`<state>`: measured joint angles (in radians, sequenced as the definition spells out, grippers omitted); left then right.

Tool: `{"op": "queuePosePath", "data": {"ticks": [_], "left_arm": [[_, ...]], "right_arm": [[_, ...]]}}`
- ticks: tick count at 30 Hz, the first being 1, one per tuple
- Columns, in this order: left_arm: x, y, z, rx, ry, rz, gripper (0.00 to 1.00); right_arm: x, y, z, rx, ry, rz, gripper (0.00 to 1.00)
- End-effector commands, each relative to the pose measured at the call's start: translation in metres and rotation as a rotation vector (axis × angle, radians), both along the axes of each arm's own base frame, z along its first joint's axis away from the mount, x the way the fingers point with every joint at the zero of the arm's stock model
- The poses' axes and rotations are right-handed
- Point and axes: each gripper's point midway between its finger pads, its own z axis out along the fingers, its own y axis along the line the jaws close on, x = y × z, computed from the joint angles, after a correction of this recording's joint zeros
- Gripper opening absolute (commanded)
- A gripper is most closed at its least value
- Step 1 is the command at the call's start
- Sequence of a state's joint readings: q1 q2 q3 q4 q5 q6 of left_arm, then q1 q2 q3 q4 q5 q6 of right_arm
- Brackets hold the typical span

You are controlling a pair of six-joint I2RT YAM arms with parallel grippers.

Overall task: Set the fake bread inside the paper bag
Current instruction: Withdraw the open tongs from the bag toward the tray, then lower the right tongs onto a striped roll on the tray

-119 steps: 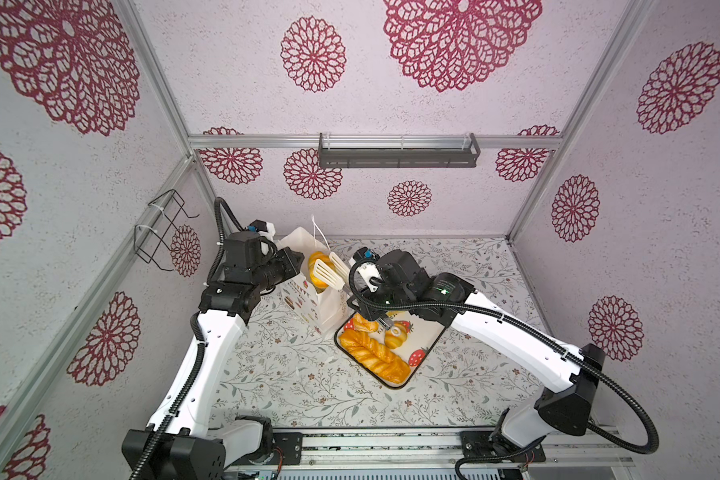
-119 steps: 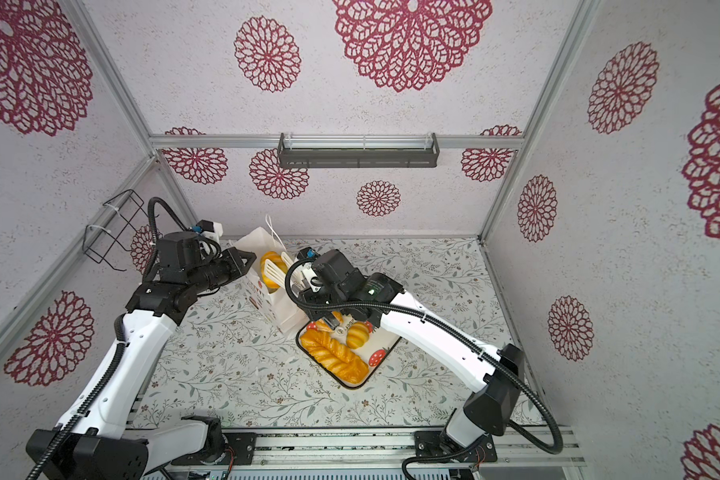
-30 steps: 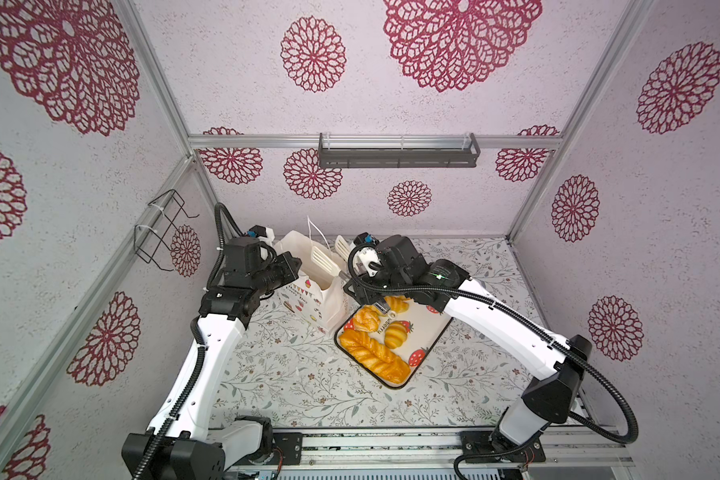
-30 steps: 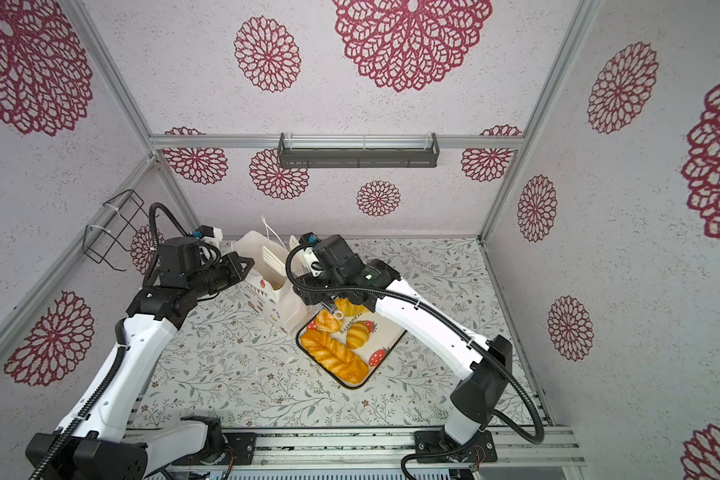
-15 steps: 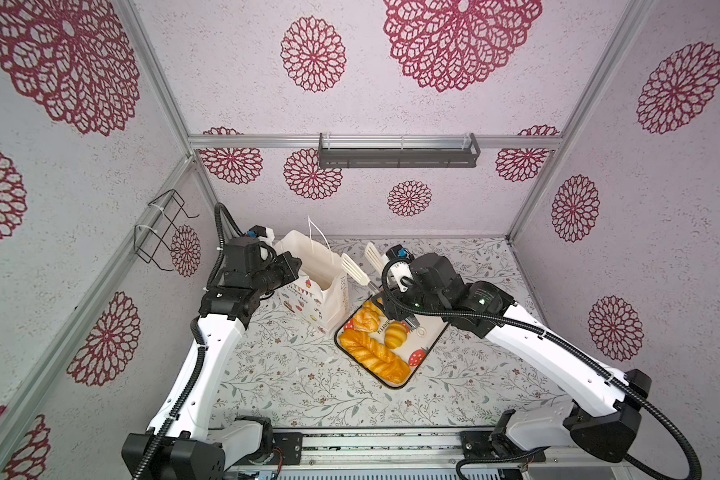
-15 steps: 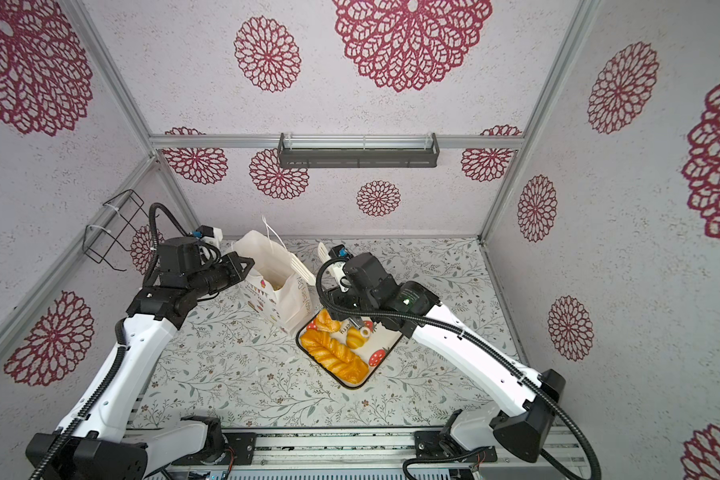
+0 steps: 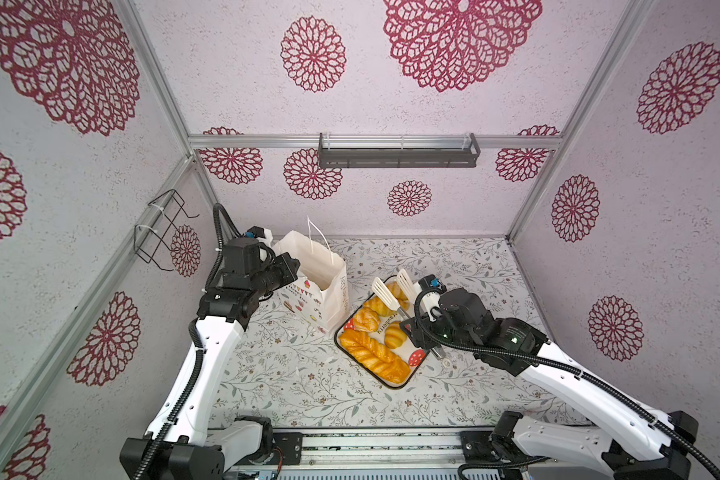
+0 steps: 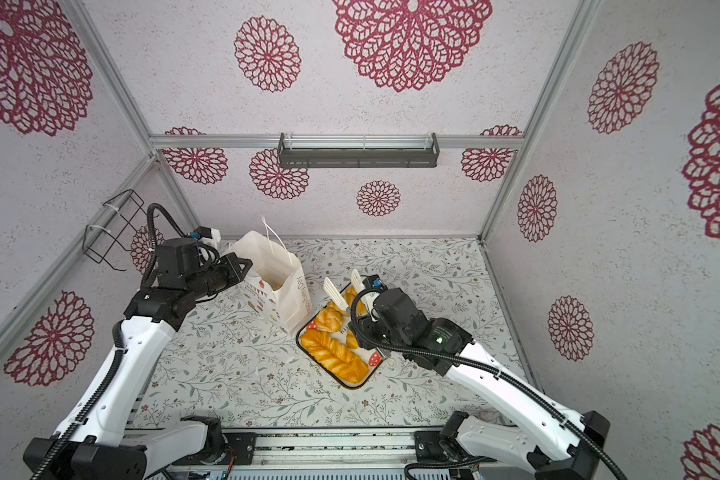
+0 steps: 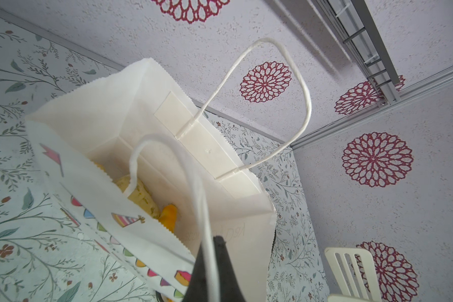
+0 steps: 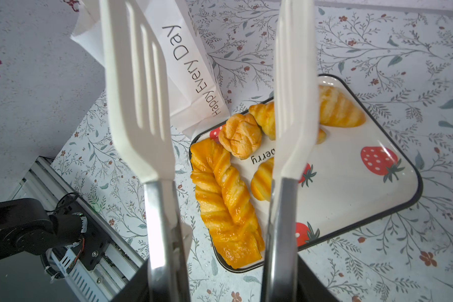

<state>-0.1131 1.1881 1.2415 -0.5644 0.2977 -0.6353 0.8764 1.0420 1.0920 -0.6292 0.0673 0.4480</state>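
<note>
Fake bread (image 7: 373, 354): plaited loaf (image 10: 225, 206) flat on the tray (image 10: 351, 188), long axis along the tray's edge, one end toward the paper bag (image 7: 329, 291). Rolls (image 10: 240, 136) and croissants (image 10: 338, 109) beside it, partly hidden behind the right gripper (image 7: 391, 283), blades apart, empty. More pieces (image 9: 141, 194) in the bag bottom, mostly hidden by its wall. Left gripper (image 7: 292, 266) clamped on the bag's rim.
</note>
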Motion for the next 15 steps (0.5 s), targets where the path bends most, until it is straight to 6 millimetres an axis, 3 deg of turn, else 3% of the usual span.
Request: {"op": "queuePosePath", "data": {"ticks": [1,6,15], "left_arm": [[-0.005,-0.003,0.013,0.012,-0.028,-0.008,0.0],[-0.006,-0.005,0.015,0.015,-0.044,-0.016,0.0],[0.001,-0.01,0.019,0.03,-0.052,-0.052,0.0]], "right_arm": [[0.004,-0.007,0.011,0.069,-0.025,-0.069,0.5],[-0.003,-0.013,-0.017,0.048,0.036,-0.087,0.5],[-0.005,-0.015,-0.039,0.003,0.114,-0.113,0.5]]}}
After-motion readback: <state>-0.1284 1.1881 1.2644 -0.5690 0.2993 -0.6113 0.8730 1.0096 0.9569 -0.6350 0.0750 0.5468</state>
